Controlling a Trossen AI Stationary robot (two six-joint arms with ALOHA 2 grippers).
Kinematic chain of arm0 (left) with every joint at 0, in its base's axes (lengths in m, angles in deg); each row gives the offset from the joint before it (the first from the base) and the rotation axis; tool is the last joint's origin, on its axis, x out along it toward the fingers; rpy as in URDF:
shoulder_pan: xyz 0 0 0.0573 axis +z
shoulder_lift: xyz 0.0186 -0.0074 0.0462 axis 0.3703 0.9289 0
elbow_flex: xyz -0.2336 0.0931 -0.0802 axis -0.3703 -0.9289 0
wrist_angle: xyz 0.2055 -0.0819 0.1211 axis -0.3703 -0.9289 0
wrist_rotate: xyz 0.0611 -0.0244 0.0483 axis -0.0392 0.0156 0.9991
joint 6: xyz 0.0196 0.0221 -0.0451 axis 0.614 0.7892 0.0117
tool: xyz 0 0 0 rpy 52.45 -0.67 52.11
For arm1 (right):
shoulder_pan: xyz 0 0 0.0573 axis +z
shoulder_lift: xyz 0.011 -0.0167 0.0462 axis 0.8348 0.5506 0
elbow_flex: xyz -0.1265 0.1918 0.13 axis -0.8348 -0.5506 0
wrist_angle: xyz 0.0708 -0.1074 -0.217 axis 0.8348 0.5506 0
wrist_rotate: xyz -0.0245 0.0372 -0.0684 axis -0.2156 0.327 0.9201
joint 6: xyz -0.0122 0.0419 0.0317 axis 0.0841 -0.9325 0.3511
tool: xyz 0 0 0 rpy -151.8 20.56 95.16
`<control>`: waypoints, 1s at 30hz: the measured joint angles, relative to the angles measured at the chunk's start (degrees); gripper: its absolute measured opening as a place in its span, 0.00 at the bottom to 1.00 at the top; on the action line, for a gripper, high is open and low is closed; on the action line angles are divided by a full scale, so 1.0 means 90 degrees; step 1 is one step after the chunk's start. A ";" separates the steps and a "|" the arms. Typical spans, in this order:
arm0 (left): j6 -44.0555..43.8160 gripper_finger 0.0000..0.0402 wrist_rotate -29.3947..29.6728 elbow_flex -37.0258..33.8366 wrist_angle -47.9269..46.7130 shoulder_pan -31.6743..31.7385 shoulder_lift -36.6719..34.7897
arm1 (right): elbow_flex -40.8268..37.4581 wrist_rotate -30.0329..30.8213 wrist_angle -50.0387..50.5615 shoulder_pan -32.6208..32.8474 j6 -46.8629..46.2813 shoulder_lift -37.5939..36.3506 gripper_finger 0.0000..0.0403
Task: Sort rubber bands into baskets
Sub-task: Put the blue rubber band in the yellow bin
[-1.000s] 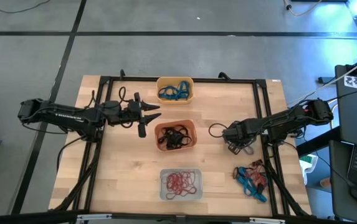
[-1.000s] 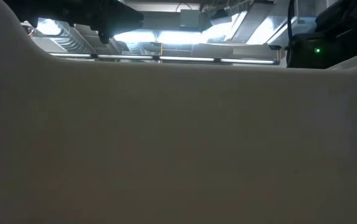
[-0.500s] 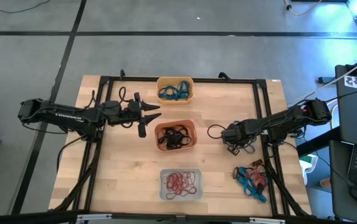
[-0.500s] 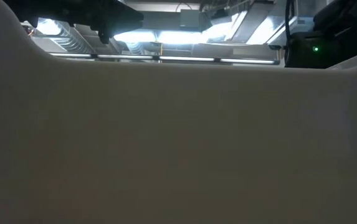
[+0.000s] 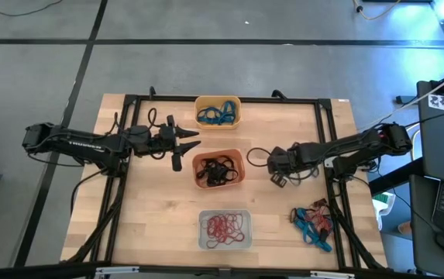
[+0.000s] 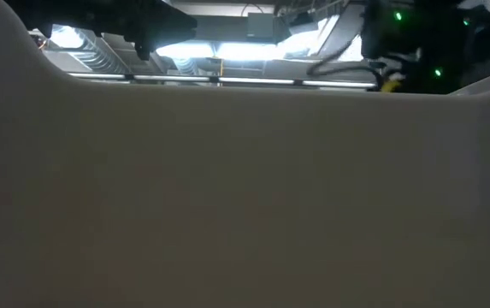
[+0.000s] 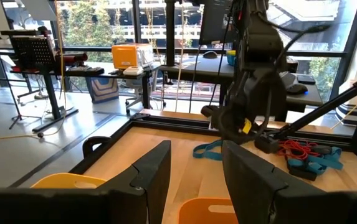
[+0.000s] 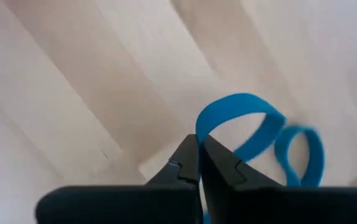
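Three baskets stand in a row down the table's middle. The yellow-orange one (image 5: 218, 112) holds blue bands, the red-orange one (image 5: 218, 169) black bands, and the pale one (image 5: 225, 230) red bands. A pile of mixed rubber bands (image 5: 312, 221) lies on the table at the near right. My right gripper (image 5: 274, 163) hovers just right of the red-orange basket, shut on a blue rubber band (image 8: 253, 124). The left wrist view also shows that band (image 7: 207, 149). My left gripper (image 5: 187, 140) waits open, level, left of the baskets. My right gripper pinches one spot of the blue band's loop (image 8: 202, 128) between its two fingertips (image 8: 187, 155). The fingers point steeply down. The band is twisted into a figure eight beyond the fingertips and hangs slack, clear of the wooden table.
A black frame (image 5: 222, 99) runs along the table's far edge and down both sides. The pale basket's wall (image 6: 245, 197) fills nearly all of the low view. A bare strip of table lies between the baskets and the right frame rail.
My right gripper has moved up and toward the table's left, closer to the red-orange basket. The band's loop has travelled along beside it.
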 joint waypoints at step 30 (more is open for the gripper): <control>-0.0002 0.35 0.0000 0.0002 0.0000 -0.0002 0.0000 | 0.1304 0.1495 -0.3334 -0.1017 0.4213 -0.0015 0.03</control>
